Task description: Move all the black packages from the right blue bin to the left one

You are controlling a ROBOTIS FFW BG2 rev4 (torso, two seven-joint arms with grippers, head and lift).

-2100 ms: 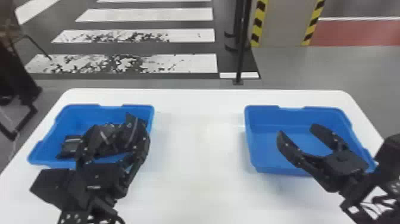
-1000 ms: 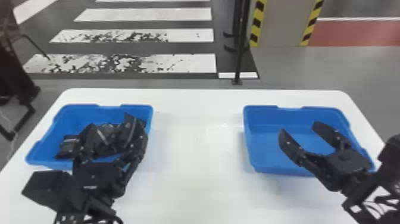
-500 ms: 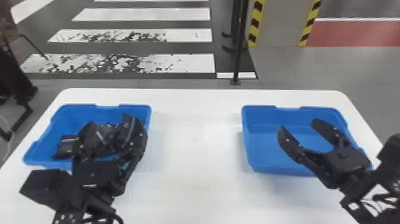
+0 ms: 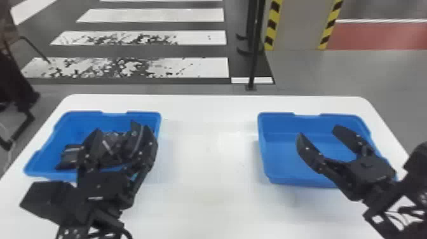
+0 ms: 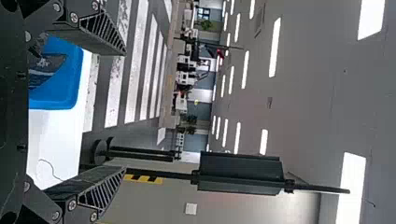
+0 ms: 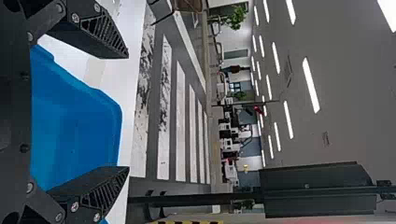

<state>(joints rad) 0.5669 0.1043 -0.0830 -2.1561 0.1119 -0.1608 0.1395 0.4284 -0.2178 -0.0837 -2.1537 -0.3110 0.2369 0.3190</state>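
Observation:
My left gripper (image 4: pixel 115 128) stands open above the left blue bin (image 4: pixel 87 118). Black packages (image 4: pixel 69 155) lie in that bin, partly hidden behind the gripper. In the left wrist view, the left gripper (image 5: pixel 125 112) has its fingers wide apart, with a black package (image 5: pixel 45 70) in the bin beyond. My right gripper (image 4: pixel 317 132), also open, is over the right blue bin (image 4: pixel 279 143), whose visible floor is bare. The right wrist view has the right gripper (image 6: pixel 128 112) with nothing between its spread fingers and the blue bin (image 6: pixel 77 121) beyond them.
Both bins stand on a white table (image 4: pixel 206 165), with a broad bare stretch between them. Behind the table's far edge rises a black post (image 4: pixel 255 47) on the floor. A dark chair-like object (image 4: pixel 16 82) is off the table's left side.
The bins and table have drifted slightly left in the head view. Both grippers remain open over the same bins, with hardly any motion of their own.

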